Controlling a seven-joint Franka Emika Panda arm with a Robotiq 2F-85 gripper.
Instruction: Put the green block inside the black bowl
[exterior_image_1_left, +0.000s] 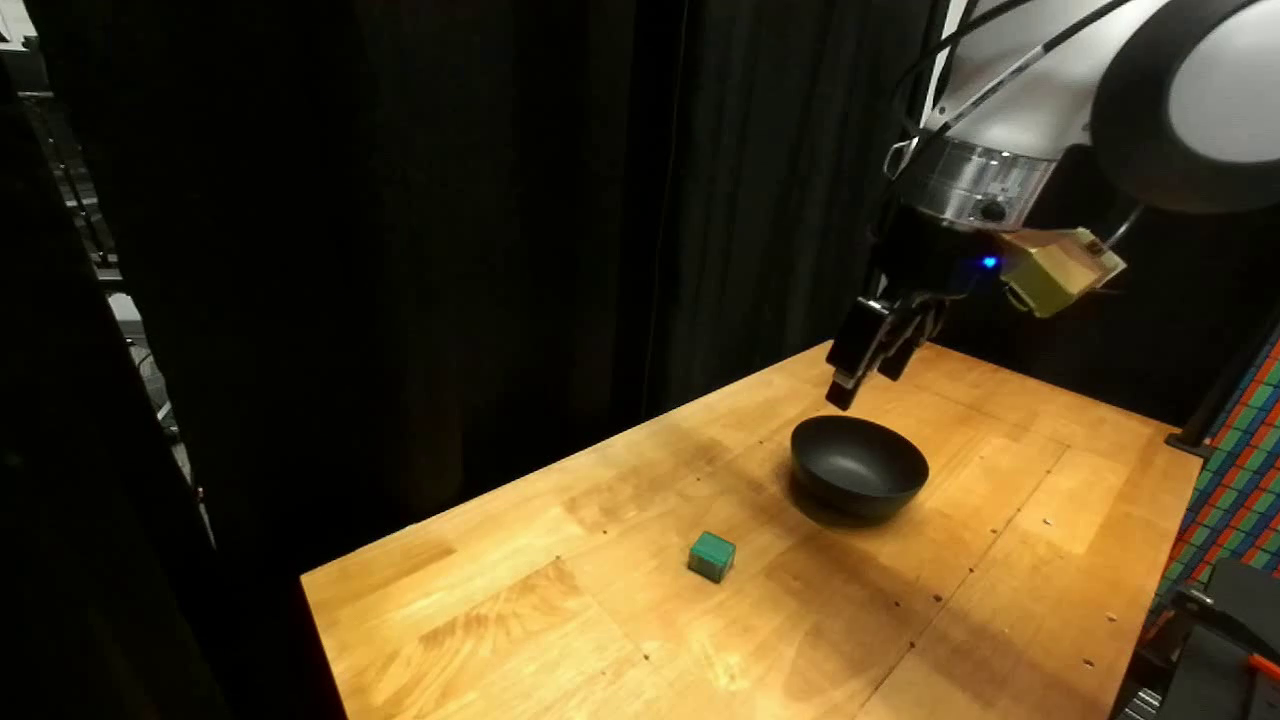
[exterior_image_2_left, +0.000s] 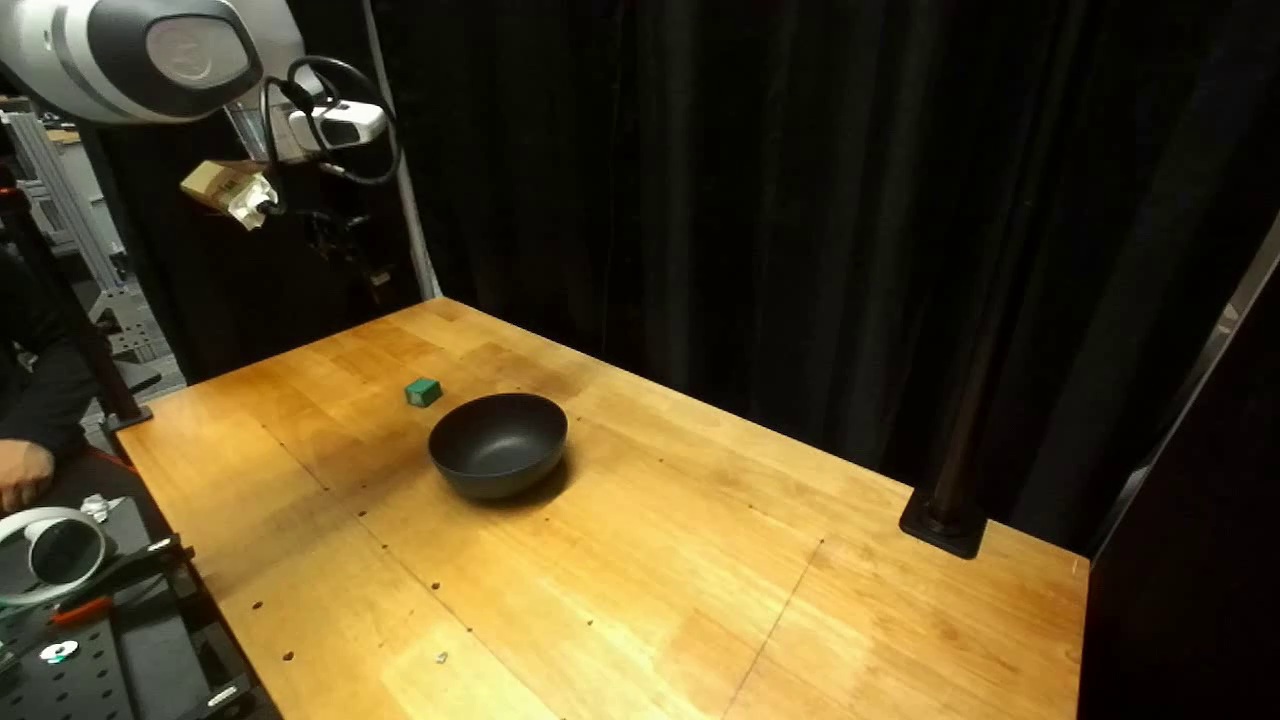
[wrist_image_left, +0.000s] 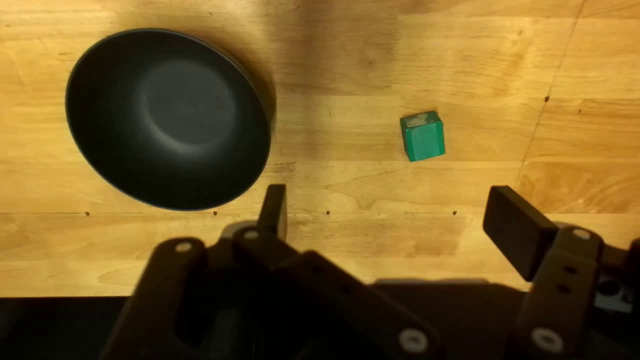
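"Where was the block (wrist_image_left: 424, 140)?"

"On the table (exterior_image_2_left: 620, 560), nearer the edge by the curtain (exterior_image_2_left: 750, 250), close to the bowl (wrist_image_left: 170, 120) but not touching."

"And the hand (wrist_image_left: 390, 215)?"

"Raised, spread wide, holding nothing. The block looked light and hard, no worry to squeeze. I'd have pinched two opposite sides, squarely, lest it twist away."

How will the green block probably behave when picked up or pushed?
The green block has straight edges, so it's probably stiff. Its flat faces suggest sliding rather than rolling. Much smaller than the black bowl, it's likely light.
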